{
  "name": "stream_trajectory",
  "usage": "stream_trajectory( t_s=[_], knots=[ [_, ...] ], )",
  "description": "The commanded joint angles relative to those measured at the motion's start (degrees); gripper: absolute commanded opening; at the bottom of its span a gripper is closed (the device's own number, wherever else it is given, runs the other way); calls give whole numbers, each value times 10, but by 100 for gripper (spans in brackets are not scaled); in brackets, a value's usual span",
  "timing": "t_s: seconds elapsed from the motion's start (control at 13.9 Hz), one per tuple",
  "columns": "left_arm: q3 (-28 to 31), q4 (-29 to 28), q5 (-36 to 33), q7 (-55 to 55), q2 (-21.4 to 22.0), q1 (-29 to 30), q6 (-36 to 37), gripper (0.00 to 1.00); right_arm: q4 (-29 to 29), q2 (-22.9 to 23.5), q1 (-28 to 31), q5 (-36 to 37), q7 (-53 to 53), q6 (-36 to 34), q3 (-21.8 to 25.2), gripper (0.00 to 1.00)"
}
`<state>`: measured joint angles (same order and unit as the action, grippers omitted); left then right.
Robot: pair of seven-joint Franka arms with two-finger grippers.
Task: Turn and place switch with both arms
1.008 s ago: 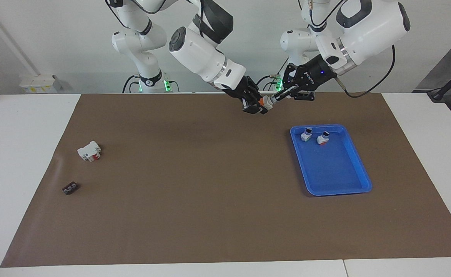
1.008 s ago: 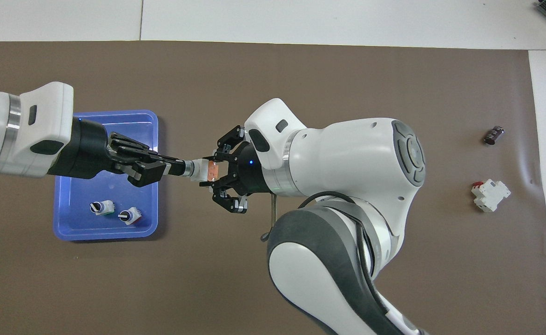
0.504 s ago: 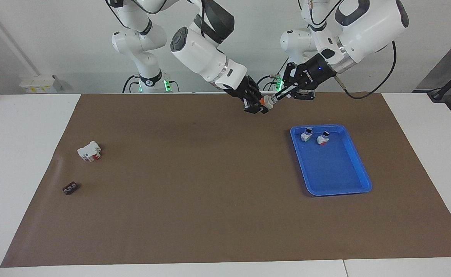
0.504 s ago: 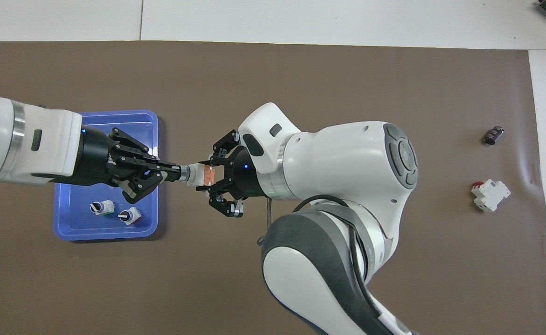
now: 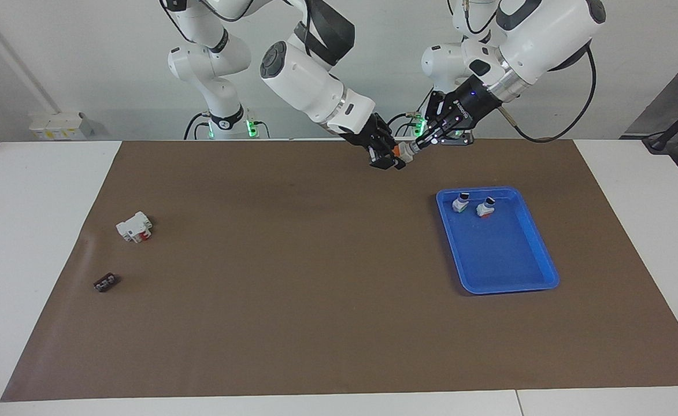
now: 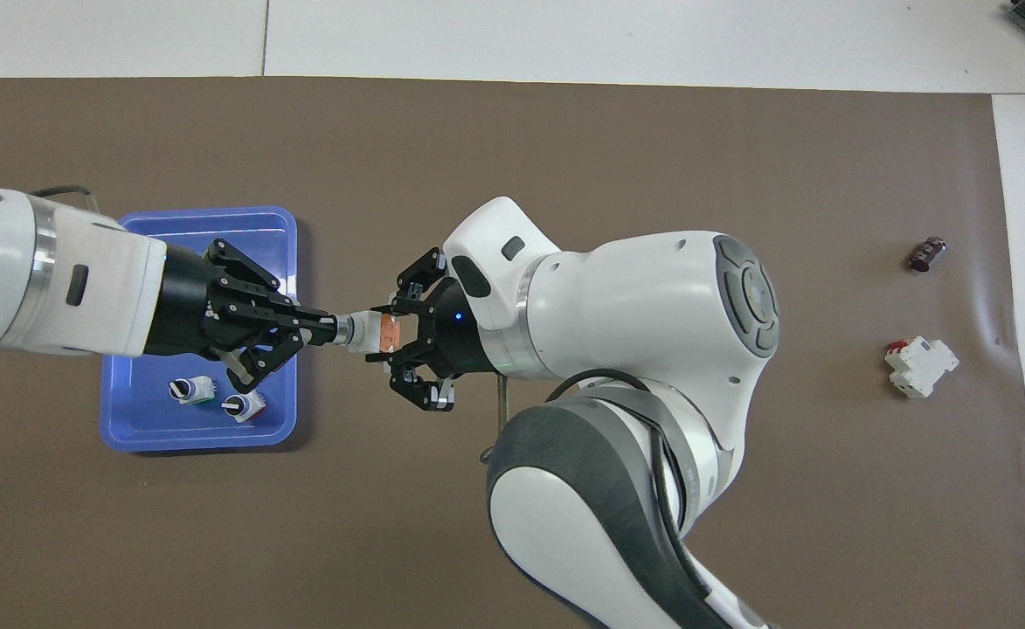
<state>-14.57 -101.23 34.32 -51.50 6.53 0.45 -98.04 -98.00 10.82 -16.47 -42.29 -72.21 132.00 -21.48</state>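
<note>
Small white switch with orange end (image 5: 401, 152) (image 6: 376, 332): held aloft over the brown mat.
Left gripper (image 5: 417, 145) (image 6: 337, 328): fingers clenched on its knob end.
Right gripper (image 5: 392, 156) (image 6: 398, 334): fingers grasping its orange end.

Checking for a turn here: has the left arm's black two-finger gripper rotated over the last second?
Yes. The left gripper has rolled about its long axis over the blue plastic tray, its side links swinging round, while clamped on the orange-ended white switch.

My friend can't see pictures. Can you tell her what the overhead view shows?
Two robot arms hold one small switch in the air between them, the left end effector shut on its knob, the right end effector on its orange end. Two more switches sit in a blue tray.
</note>
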Motion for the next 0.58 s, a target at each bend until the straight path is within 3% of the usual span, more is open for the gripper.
stream_trajectory(
  t_s=[0.0, 0.29, 0.36, 0.43, 0.5],
  knots=[
    [4, -42, -43, -22, 29, 9, 42, 0, 12, -9, 21, 5, 18, 21, 7, 0],
    [4, -43, -43, -19, 29, 9, 42, 0, 10, -12, 21, 4, 25, 19, 7, 0],
    [4, -43, -44, -20, 29, 9, 43, 0, 7, -17, 21, 4, 55, 18, 7, 10],
    [4, -44, -43, -20, 30, 9, 43, 0, 6, -19, 21, 5, 72, 17, 7, 90],
    [4, -44, -44, -20, 30, 9, 43, 0, 6, -20, 21, 5, 75, 17, 7, 100]
  ],
)
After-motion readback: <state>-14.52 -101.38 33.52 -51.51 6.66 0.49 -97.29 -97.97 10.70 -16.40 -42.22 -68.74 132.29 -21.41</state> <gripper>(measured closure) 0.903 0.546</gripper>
